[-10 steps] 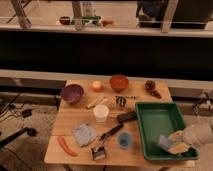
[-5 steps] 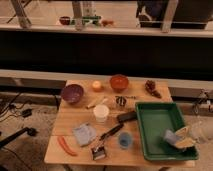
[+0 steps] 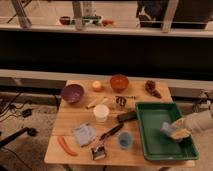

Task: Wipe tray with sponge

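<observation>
The green tray lies on the right side of the wooden table. My gripper reaches in from the right on a white arm and sits low over the tray's right half. It is shut on the sponge, a light-blue block. The sponge is down at the tray floor, though whether it presses on the floor is not visible. The fingers themselves are visible behind the sponge.
Left of the tray stand a black brush, a white cup, a blue cup, a folded blue-grey cloth and an orange stick. Further back are a purple bowl and an orange bowl.
The gripper with the sponge has slid a little to the left and away from the tray's near edge. Nothing else on the table has moved.
</observation>
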{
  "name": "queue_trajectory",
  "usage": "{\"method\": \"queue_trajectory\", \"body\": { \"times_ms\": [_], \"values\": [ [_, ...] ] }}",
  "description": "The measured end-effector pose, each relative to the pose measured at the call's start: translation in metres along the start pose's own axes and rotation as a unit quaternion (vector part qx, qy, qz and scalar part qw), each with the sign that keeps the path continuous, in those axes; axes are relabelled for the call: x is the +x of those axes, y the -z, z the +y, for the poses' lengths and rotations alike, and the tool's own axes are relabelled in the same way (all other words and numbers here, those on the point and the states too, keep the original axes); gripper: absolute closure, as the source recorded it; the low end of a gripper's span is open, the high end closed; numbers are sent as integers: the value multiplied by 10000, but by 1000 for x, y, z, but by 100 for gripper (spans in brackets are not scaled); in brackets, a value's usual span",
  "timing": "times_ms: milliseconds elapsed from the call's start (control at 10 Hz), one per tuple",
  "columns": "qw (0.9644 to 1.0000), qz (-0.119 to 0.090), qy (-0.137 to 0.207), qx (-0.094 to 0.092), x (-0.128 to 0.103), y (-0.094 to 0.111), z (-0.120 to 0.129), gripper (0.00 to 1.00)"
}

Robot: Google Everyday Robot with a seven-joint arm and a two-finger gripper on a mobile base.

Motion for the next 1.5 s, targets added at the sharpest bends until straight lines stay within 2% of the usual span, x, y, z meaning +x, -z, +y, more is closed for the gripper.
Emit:
{"method": "queue_trajectory", "body": {
  "times_ms": [100,300,500,800,1100,1500],
  "values": [
    [10000,9,75,-4,-9,-5,-7,100],
    [9998,54,164,61,-22,-12,-33,100],
    [9996,119,240,48,-35,-22,-60,100],
    [9994,212,249,95,-40,-33,-97,100],
    [9990,189,398,30,-52,-43,-88,100],
    [9983,-19,564,-114,-65,-50,-50,100]
  ]
}}
